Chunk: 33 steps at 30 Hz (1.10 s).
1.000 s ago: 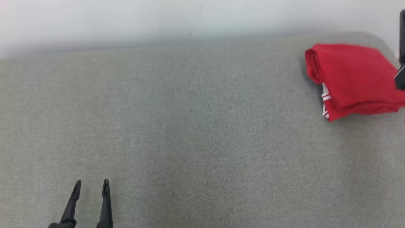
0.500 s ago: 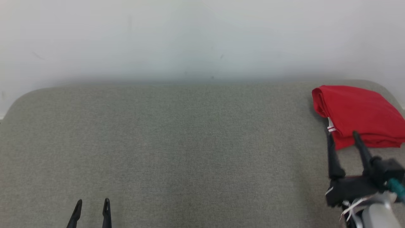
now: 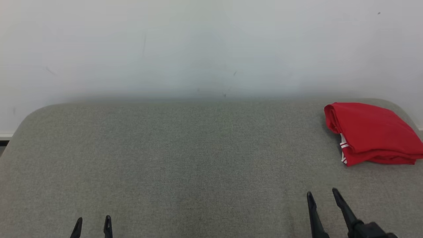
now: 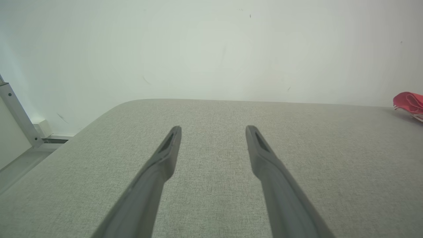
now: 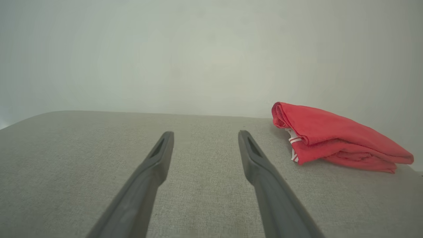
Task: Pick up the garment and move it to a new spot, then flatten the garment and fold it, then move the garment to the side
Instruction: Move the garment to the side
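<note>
At the far right corner of the grey fabric-covered table [image 3: 198,158], the folded red cloth garment [image 3: 371,132] lies set aside, which is likely why the left gripper [image 3: 93,219] and right gripper [image 3: 322,192] hover near the front edge, jaws spread and holding nothing.

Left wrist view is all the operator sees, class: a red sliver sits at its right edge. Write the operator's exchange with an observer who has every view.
Operator: Is that red sliver the garment, and is it folded?
Observer: Yes. The red garment lies folded in a compact stack at the far right corner of the grey padded surface.
Operator: Where is the other arm?
Observer: The right gripper is open and sits nearer the robot than the garment, apart from it.
</note>
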Motion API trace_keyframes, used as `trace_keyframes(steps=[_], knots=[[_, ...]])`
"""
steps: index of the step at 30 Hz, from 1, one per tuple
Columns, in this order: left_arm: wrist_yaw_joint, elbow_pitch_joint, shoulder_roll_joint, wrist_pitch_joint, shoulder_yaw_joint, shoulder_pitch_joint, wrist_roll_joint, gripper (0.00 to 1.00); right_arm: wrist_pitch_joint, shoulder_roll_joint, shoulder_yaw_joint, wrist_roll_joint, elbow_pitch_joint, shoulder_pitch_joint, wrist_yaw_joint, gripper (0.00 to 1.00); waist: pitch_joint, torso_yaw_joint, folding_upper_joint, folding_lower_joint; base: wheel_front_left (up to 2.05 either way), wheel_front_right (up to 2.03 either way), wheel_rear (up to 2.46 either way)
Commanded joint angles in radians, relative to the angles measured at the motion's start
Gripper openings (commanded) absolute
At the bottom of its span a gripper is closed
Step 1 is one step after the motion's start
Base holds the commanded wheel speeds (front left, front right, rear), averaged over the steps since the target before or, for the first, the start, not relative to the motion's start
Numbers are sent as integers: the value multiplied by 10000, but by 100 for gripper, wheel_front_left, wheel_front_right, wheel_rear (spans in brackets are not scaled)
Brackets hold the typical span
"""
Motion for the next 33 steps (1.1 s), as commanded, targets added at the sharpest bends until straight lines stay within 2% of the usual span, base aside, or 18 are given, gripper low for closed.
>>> trace_keyframes(steps=[1, 9, 17, 33], knots=[[11, 19, -21, -24, -1, 122, -36, 100, -6, 38, -1, -52, 7, 149, -20, 100, -54, -19, 0, 1, 0, 0, 0], [11, -25, -63, -24, -64, 394, -115, 100, -7, 168, -88, -71, 215, 664, -20, 100, -275, -103, 0, 1, 0, 0, 0], [11, 84, -67, -24, -53, 548, -337, 100, -6, 178, -71, 534, 316, 774, -20, 100, -407, -128, 0, 1, 0, 0, 0], [11, 141, 20, -24, -357, 589, -585, 100, -8, 180, 125, 721, 426, 746, -20, 100, -463, -154, 0, 1, 0, 0, 0]])
